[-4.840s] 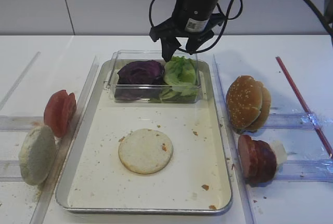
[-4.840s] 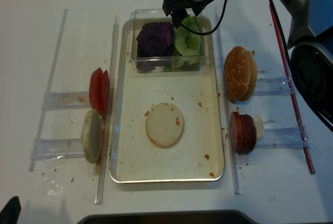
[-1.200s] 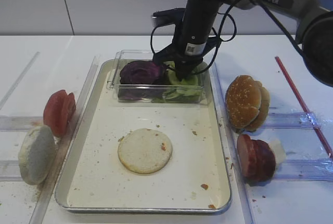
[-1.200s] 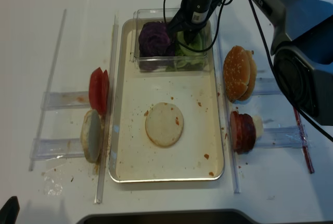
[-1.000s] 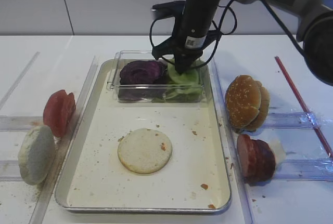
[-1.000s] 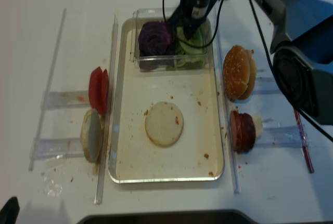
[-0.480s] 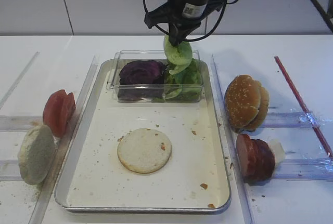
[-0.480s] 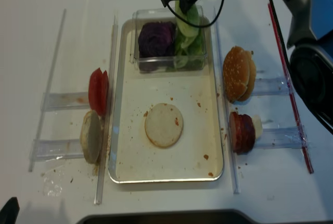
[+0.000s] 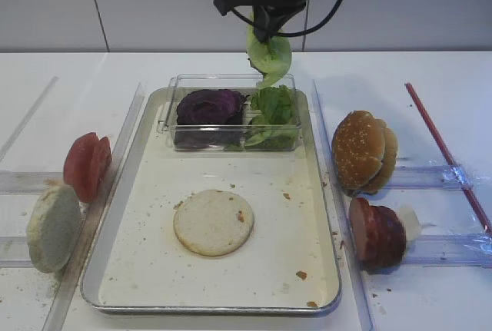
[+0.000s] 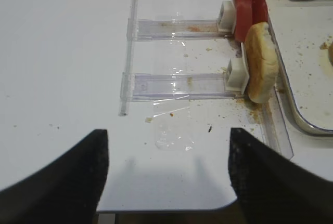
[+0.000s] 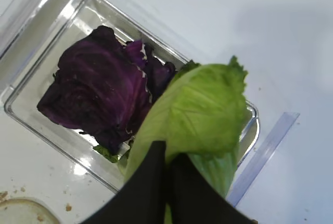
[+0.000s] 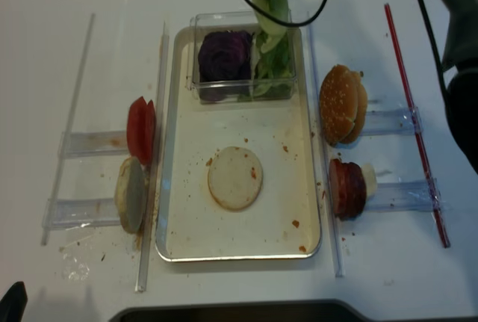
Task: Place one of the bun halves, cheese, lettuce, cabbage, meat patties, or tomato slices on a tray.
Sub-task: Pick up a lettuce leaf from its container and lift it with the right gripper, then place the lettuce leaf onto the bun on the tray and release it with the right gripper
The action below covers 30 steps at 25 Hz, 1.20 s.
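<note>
My right jaws (image 9: pixel 268 35) are pinched together on the stem end of a lettuce (image 9: pixel 269 56) leaf, which hangs free in the air above the clear box (image 9: pixel 231 124) at the tray's (image 9: pixel 323 216) twelve o'clock end. In the wrist view only the thin pale rib sits between my fingertips (image 11: pixel 151 182), and the broad crinkled blade droops away from them. That grip looks slight to me: a quick swing toward the middle of the tray could let the leaf slip out, or tear at the rib, and drop it back among the purple cabbage (image 9: pixel 209 107) and the remaining greens. The leaf also dangles low enough that its tip might catch the box wall as I carry it toward six o'clock, dragging the box along. A pale bun half (image 9: pixel 214 222) lies at the tray's centre; a floppy leaf may land folded or partly off it. My left jaws (image 10: pixel 166 177) stand apart over bare table (image 10: pixel 62 52) at eight o'clock, holding nothing, nearer the bun half beside the tray than the tomato slices (image 10: pixel 248 3).
</note>
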Motion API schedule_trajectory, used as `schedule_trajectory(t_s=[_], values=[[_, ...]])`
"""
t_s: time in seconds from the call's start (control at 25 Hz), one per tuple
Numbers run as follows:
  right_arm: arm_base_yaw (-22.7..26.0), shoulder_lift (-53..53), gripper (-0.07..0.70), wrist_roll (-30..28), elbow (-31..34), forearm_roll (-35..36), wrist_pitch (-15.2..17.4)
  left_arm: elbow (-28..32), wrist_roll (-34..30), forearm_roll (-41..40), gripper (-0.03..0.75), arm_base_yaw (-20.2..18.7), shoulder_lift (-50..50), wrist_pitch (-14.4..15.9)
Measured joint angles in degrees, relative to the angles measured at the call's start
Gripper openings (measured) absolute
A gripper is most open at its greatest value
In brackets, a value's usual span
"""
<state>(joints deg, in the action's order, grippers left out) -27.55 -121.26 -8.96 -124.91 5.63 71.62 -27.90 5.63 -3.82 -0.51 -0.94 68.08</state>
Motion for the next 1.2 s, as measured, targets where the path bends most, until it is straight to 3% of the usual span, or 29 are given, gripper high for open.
schedule_trajectory(t_s=[0.44,0.84,1.2], values=[[0.00,6.74,0.015,0.45,1.20,0.65,0.34,0.00,0.00,0.00,0.449,0.00,0.00,0.00],[-0.37,17.81,0.015,0.69,16.97,5.98,0.47,0.00,0.00,0.00,0.447,0.00,0.00,0.00],[-8.57,22.95,0.015,1.81,23.78,7.29,0.47,0.00,0.00,0.00,0.447,0.00,0.00,0.00]])
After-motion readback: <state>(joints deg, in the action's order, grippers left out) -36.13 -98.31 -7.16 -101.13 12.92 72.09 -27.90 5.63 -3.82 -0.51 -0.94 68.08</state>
